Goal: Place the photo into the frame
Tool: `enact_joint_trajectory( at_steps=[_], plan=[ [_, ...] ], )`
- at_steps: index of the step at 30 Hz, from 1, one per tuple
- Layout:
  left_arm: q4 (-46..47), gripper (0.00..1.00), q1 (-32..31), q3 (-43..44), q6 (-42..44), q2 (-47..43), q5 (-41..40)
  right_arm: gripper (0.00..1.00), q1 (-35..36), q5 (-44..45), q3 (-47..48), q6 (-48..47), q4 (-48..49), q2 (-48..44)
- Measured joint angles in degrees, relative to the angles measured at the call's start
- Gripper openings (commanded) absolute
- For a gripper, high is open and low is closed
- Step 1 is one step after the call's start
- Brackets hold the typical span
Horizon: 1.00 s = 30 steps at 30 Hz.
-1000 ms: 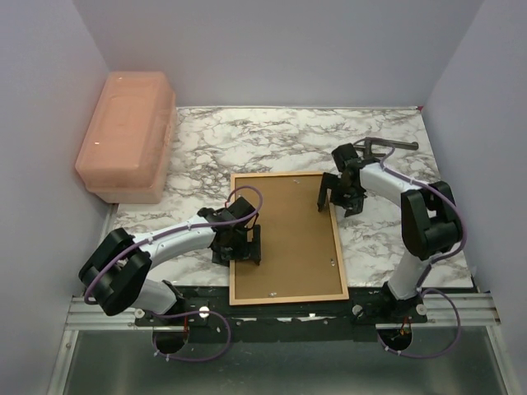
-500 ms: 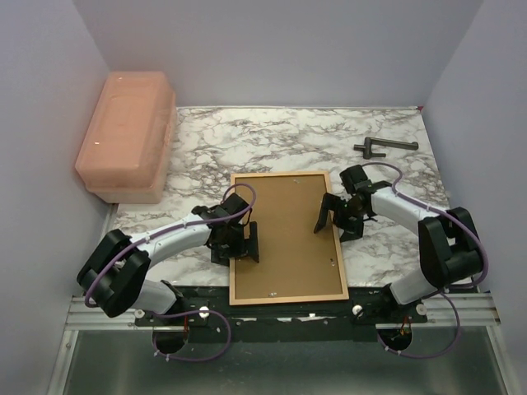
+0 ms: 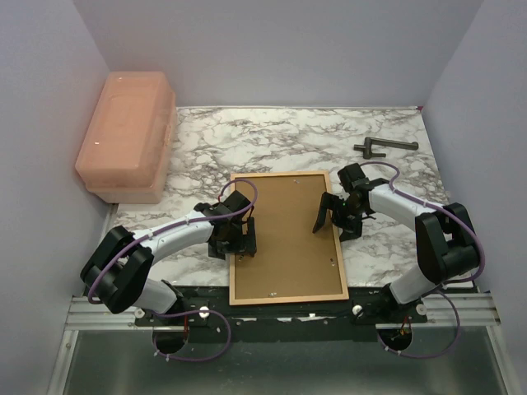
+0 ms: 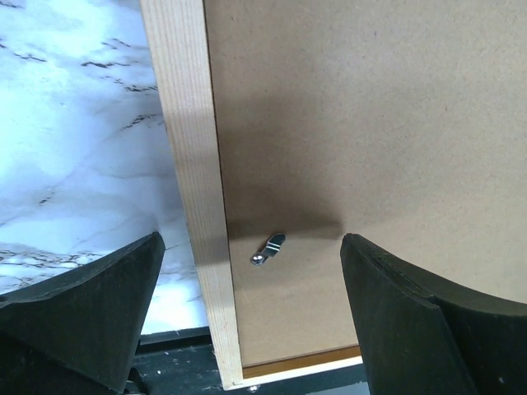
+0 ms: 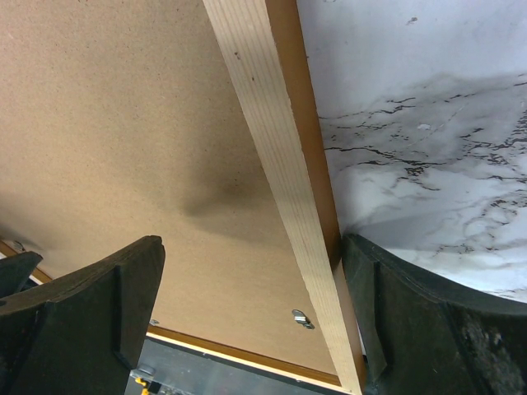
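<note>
**A:** What has changed in the last second?

**B:** The right arm has folded back toward the right edge of the white, grey-veined marble worktop [image 3: 272, 136]. That uncovers one dark T-shaped metal tool [image 3: 385, 147] near the far right corner. The left claw [image 3: 235, 244] has crept slightly farther along the left rail.

**A:** Where is the frame?

**B:** One thin orange-brown wooden rectangular frame [image 3: 280, 175] lies flat, back up, at the middle of the worktop's near edge, between the two arms. One plain brown backing board [image 3: 284, 247] fills it. The print is not visible.

**A:** And the claws?

**B:** There are two, and both are released with jaws spread wide, grasping nothing. The left one straddles the frame's left rail [image 4: 193, 164], with one finger [image 4: 90, 304] over marble and the other over the board [image 4: 370, 123]. The right claw [image 3: 335, 220] straddles the right rail [image 5: 280, 164] the same way: one finger [image 5: 82, 313] over the board [image 5: 107, 107], the other at the rail's outer side. I cannot tell whether any fingertip touches.

**A:** Any fittings?

**B:** One small silver metal clip [image 4: 269, 248] shows beside the left rail in the left wrist view, and one [image 5: 301, 318] shows beside the right rail in the right wrist view.

**A:** Anything else?

**B:** One salmon-pink lidded plastic box [image 3: 128, 136] stands at the far left corner.
</note>
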Motion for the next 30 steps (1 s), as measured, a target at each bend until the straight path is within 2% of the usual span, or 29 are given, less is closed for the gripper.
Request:
enact_joint_trajectory(
  at_steps=[3, 10, 16, 20, 21, 23, 26, 27, 30],
  plan=[
    [-0.04, 0.47, -0.02, 0.02, 0.00, 0.04, -1.38, 0.97, 0.00, 0.00, -0.02, -0.02, 0.02, 0.00],
    [-0.07, 0.39, -0.04, 0.24, 0.09, 0.50, -3.32, 0.97, 0.00, 0.00, -0.02, -0.09, 0.02, 0.00],
    [-0.22, 0.08, -0.24, 0.37, 0.48, 0.61, -3.82, 0.97, 0.00, -0.02, -0.04, -0.20, 0.02, 0.00],
    [0.46, 0.05, -0.59, -0.61, 0.59, -0.74, -4.13, 0.97, 0.00, -0.04, -0.09, -0.20, 0.04, 0.00],
    [0.68, 0.07, -0.59, -0.92, 0.59, -1.16, -4.15, 0.97, 0.00, -0.07, -0.09, -0.20, 0.07, 0.00],
    [1.09, 0.20, -0.63, -1.49, 0.59, -1.97, -4.33, 0.98, 0.00, -0.09, -0.09, -0.22, 0.07, 0.00],
    [1.20, 0.54, -0.63, -3.52, 0.61, -4.83, -5.57, 0.99, 0.00, -0.17, -0.24, -0.28, 0.20, -0.31],
    [1.05, 0.62, -0.63, -4.15, 0.61, -5.81, -5.90, 1.00, 0.00, -0.22, -0.35, -0.33, 0.28, -0.48],
    [-0.68, 0.74, -0.57, -5.70, 0.83, -11.26, -7.15, 1.00, 0.00, -0.42, -0.92, -0.50, 0.90, -1.27]
  ],
)
